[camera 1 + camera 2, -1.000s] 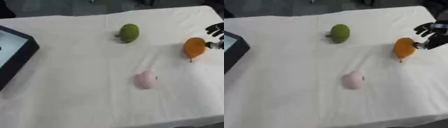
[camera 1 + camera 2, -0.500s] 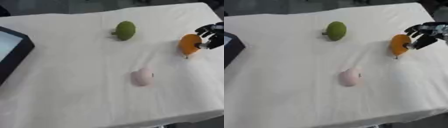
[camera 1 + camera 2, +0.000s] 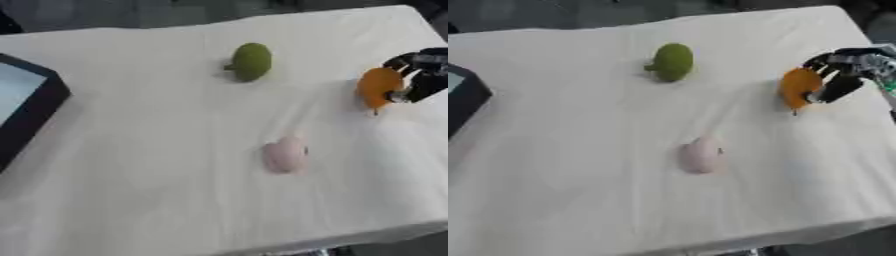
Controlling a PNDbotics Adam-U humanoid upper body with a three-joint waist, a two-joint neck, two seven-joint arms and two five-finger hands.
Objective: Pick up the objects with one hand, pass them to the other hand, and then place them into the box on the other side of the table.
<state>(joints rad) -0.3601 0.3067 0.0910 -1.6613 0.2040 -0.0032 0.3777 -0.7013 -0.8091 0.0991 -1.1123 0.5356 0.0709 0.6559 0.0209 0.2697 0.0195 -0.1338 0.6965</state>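
Left eye view: pink object (image 3: 285, 154) mid-table.

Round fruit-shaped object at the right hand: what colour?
Orange, beside the right hand; clearest in the right eye view.

— Any lettering, label, brand or number to read on this table?

— None. The white tablecloth (image 3: 131, 175) is plain, and the dark box (image 3: 31, 117) at its left edge shows no legible mark on rim or pale inside.

— And the objects lying right of the box?

— The green fruit-shaped object (image 3: 251, 61), the pink one (image 3: 285, 155) and the orange one (image 3: 800, 87) carry no print or sticker that can be made out.

— The robot's hand?

— The right hand (image 3: 842, 75), at the orange object on the side far from the box, shows black and silver parts and a bit of green at the wrist; no sign can be read there.
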